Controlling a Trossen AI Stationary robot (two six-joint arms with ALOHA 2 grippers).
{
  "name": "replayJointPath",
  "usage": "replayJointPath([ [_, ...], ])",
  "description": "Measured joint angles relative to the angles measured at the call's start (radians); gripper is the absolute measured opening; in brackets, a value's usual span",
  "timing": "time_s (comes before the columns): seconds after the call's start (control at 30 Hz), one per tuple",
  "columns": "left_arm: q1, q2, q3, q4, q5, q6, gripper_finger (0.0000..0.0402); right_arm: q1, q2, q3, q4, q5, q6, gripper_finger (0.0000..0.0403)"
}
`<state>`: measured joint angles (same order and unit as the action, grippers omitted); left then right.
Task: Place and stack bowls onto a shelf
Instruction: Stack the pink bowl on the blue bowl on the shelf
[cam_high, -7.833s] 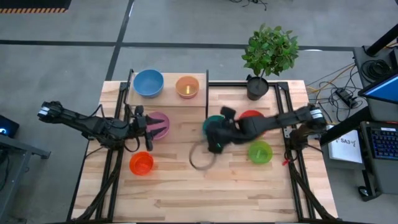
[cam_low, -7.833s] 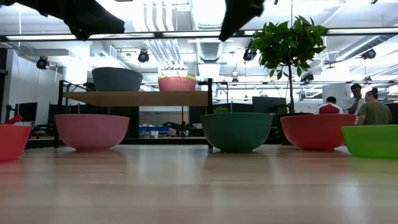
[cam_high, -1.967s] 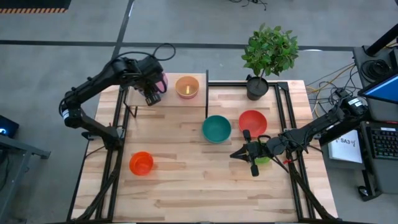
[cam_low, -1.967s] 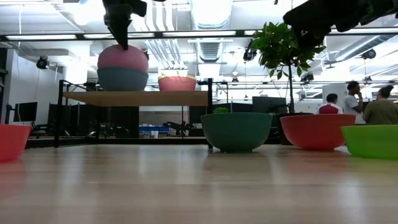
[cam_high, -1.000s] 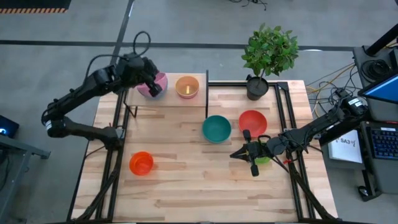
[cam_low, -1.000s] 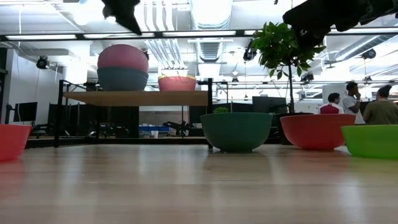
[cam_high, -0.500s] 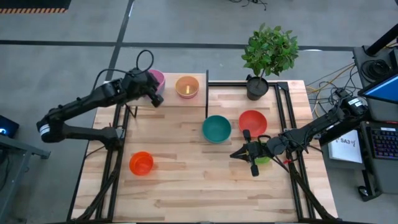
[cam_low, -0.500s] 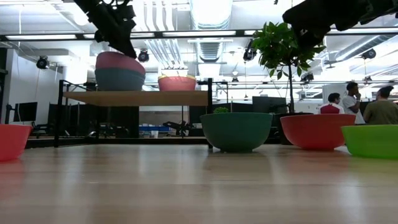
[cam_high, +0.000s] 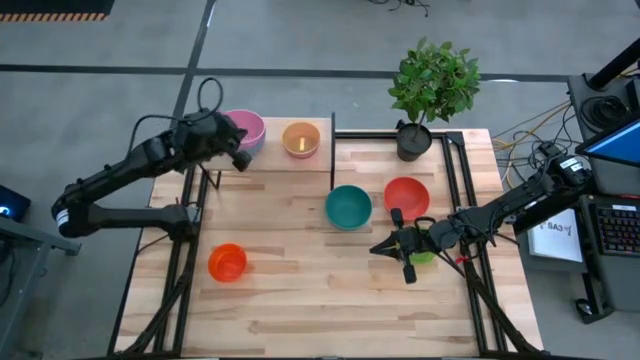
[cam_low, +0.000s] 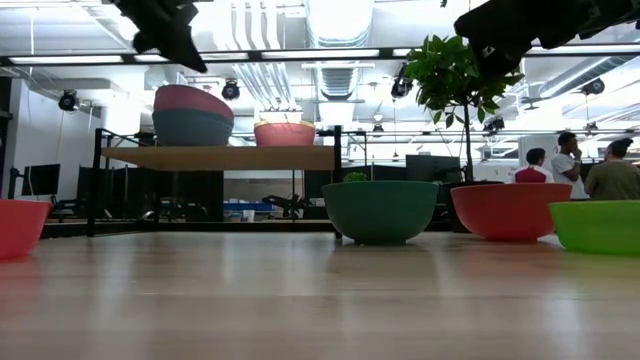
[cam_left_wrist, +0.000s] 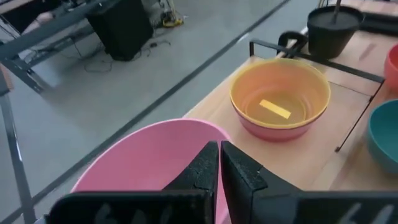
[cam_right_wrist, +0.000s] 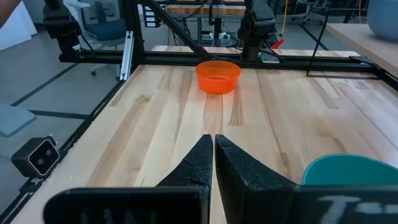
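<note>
While the blue bowl (cam_low: 190, 128) shows in my low view only as a dark band under the pink bowl (cam_high: 245, 127), from overhead it is hidden mostly beneath the pink one, and the green bowl (cam_low: 598, 226) is mostly covered from above by the right gripper (cam_high: 385, 247) and cut off at the right edge of the low view. On the shelf (cam_high: 272, 158) at upper centre-left I count two nested pairs: pink on blue, and a yellow bowl (cam_high: 301, 137) sitting in a pink-rimmed one. The left gripper (cam_high: 240, 160) is clenched on nothing, just at the lower-left rim of the pink bowl, its fingers (cam_left_wrist: 208, 165) pressed together over that rim in the wrist view. The right gripper sits lower right of centre, fingers pinched together and empty, beside the green bowl. Loose on the table I count four bowls: the teal bowl (cam_high: 348, 206) at centre, the red bowl (cam_high: 407, 196) just right of it, the green one, and the orange bowl (cam_high: 227, 262) at lower left. One potted plant (cam_high: 432, 85) stands at upper right.
</note>
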<state>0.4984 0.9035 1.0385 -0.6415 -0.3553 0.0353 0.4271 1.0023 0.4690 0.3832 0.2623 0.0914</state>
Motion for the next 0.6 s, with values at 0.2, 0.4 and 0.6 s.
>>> replayJointPath([
  [0.2,0.0,-0.116,-0.114,0.013,0.005,-0.043,0.0,0.0,0.0,0.0,0.0,0.0,-0.004,0.0009],
  [0.4,0.0,-0.18,-0.252,0.057,0.026,-0.118,0.0,0.0,0.0,0.0,0.006,0.0,-0.005,0.0009],
  [0.6,0.0,-0.2,-0.282,0.095,0.052,-0.131,0.0,0.0,0.0,0.001,0.02,0.0,-0.005,0.0009],
])
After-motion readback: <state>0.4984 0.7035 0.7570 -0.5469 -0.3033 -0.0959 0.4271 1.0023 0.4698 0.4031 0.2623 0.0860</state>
